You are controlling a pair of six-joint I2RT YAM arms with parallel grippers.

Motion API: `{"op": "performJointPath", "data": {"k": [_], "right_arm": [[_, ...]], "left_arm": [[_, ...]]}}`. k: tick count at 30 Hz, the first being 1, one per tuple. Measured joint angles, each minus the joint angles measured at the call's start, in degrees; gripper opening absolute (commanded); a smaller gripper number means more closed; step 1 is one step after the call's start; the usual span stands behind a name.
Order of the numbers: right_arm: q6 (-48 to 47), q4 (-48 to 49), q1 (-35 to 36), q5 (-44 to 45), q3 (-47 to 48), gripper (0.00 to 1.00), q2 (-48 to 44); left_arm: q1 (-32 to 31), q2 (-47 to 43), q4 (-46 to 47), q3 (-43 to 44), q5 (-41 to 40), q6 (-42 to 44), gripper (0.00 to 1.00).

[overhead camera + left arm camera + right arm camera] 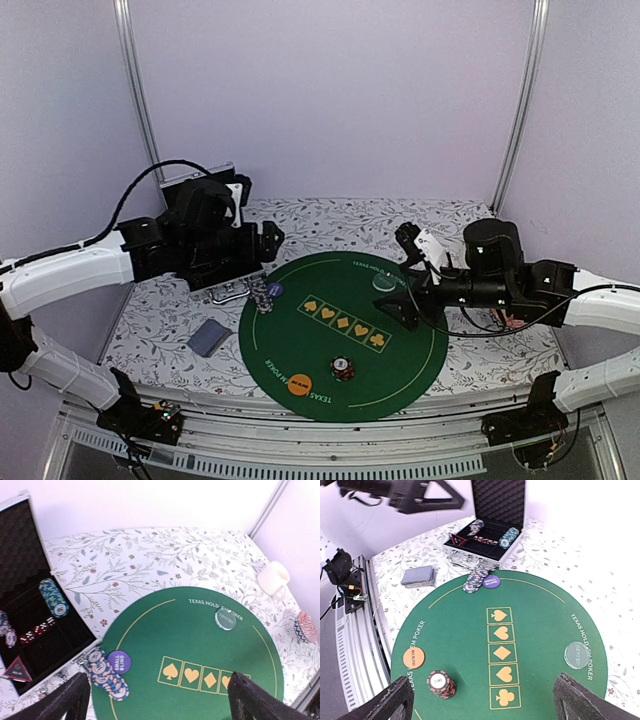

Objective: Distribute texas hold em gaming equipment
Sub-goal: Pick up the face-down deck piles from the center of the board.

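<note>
A round green poker mat (400, 385) lies mid-table. On it are a toppled stack of blue chips (262, 295) (107, 675) beside a purple disc (119, 661), an orange disc (299, 383) (413, 657), a red-black chip stack (343, 369) (440, 684) and a clear disc (384, 282) (225, 619) (578, 655). A deck of grey-blue cards (209, 337) (418, 575) lies left of the mat. The red-edged triangle marker (16, 668) sits in the open case. My left gripper (262, 250) (160, 705) hovers open and empty over the mat's left edge. My right gripper (405, 275) (487, 707) hovers open and empty over the mat's right side.
An open black case (65, 645) (495, 510) at the back left holds more blue chips (53, 597) and red dice. A white mug (273, 578) stands at the back right. Another chip stack (306, 627) sits on the tablecloth right of the mat.
</note>
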Motion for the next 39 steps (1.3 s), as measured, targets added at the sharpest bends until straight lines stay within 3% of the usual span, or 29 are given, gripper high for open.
{"op": "performJointPath", "data": {"k": [3, 6, 9, 15, 19, 30, 39], "right_arm": [[0.5, 0.04, -1.03, 0.02, -0.31, 0.99, -0.02], [-0.35, 0.13, -1.18, 0.02, -1.14, 0.99, -0.26], [-1.55, 0.85, -1.22, -0.04, -2.56, 0.99, -0.57], [-5.11, 2.56, -1.22, -1.46, -4.13, 0.99, -0.42], [-7.76, 3.69, -1.29, -2.84, -4.13, 0.99, -0.33], [-14.93, 4.76, -1.7, -5.88, -4.13, 0.99, 1.11], [-17.05, 4.76, -1.97, -7.54, -4.13, 0.99, 0.92]], "left_arm": [[3.3, -7.63, -2.62, -4.09, -0.35, 0.22, 0.98], [8.35, -8.9, -12.96, -0.37, -0.87, -2.12, 0.98], [11.21, -4.15, -23.74, 4.83, -0.79, -2.97, 0.98], [11.17, 11.23, -40.52, 2.82, 3.32, 0.81, 0.98], [11.8, 13.31, -47.76, 4.04, 3.41, 4.17, 0.98], [14.71, 28.41, -49.88, 5.79, 8.63, 10.05, 0.98], [16.85, 29.68, -49.44, 5.7, 11.56, 11.5, 0.98]]}}
